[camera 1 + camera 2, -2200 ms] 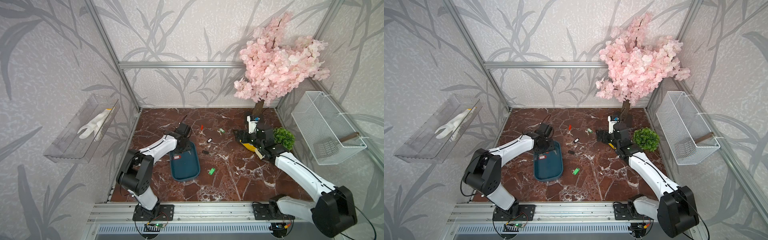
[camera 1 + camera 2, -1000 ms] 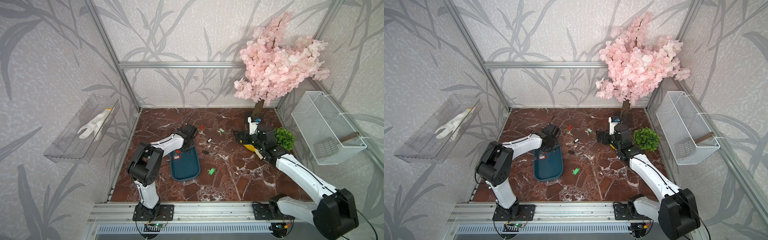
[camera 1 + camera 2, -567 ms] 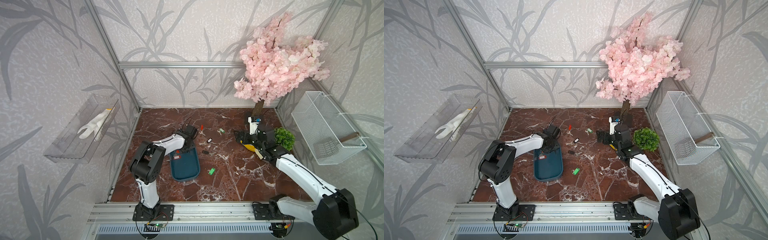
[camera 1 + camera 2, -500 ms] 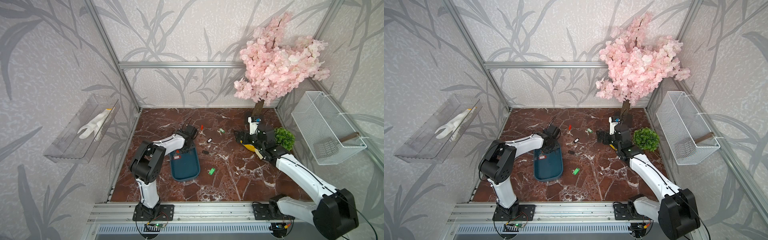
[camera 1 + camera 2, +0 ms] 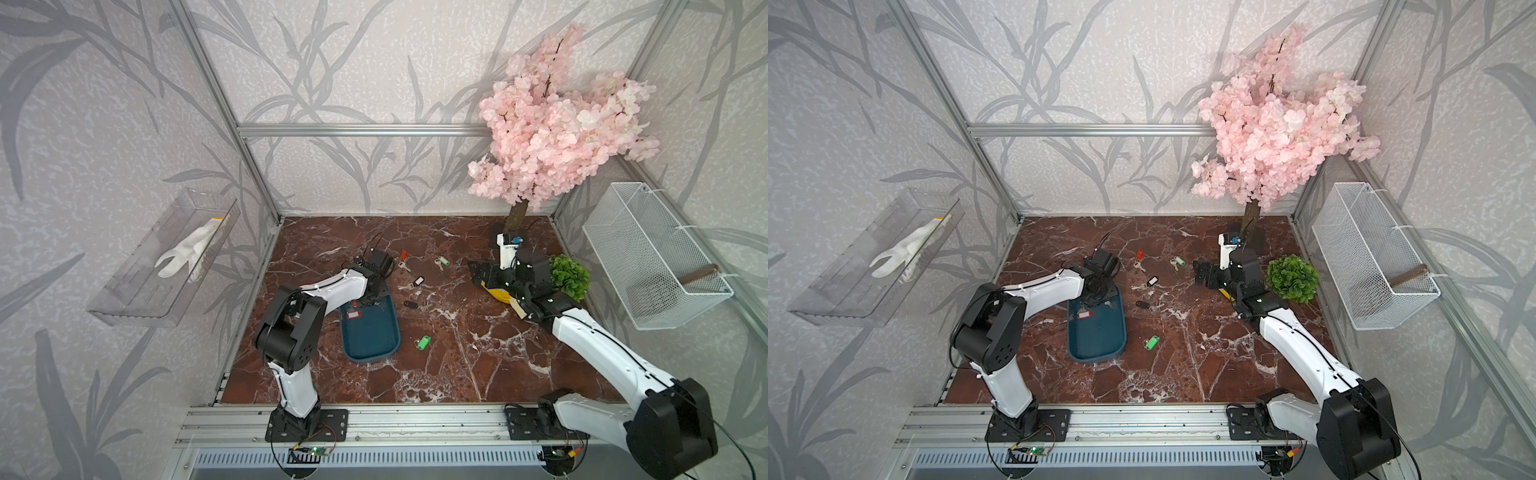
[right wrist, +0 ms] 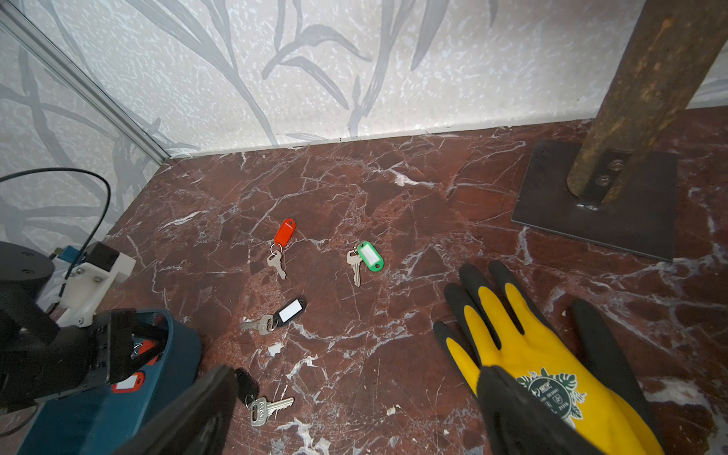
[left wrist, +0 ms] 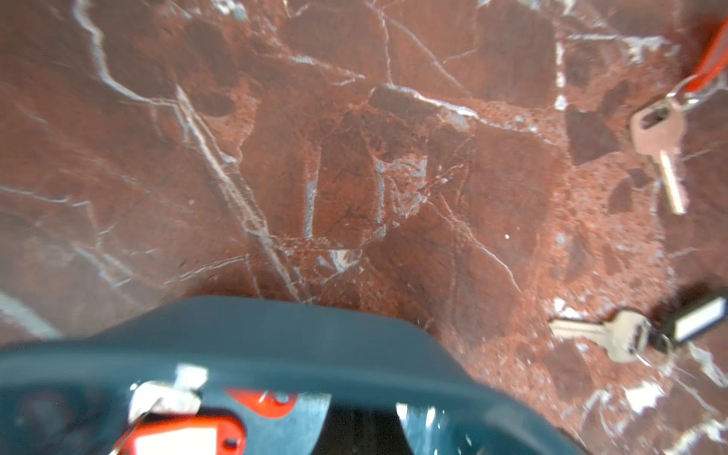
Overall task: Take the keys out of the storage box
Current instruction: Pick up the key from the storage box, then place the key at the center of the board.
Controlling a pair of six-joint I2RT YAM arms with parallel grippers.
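**Item 1, views compared.** Both top views show the storage box left of centre on the marble table. The left gripper sits over the box's far end, and its wrist hides the jaws there. The right wrist view, at lower left, shows them closed on a red tag inside the box, the ring beside the tips. The left wrist view shows that tag at its bottom edge against the dark fingertips, though blurred. A second red tag lies flat on the box floor just beside the gripper and shows in all 4 views.

**Item 2, keys outside the box.** 5 keys lie on the table, right of the box in both top views:
- red-tagged key
- key with green, white-labelled tag
- key with black, white-labelled tag
- plain black-tagged key
- plain green-tagged key

The last shows only in the top views. The left wrist view catches just 2 of the 5, at its right edge.

**Item 3, right gripper**. The jaws stand wide apart and hold nothing. They are above a yellow and black glove, right of centre. They do not touch the glove.
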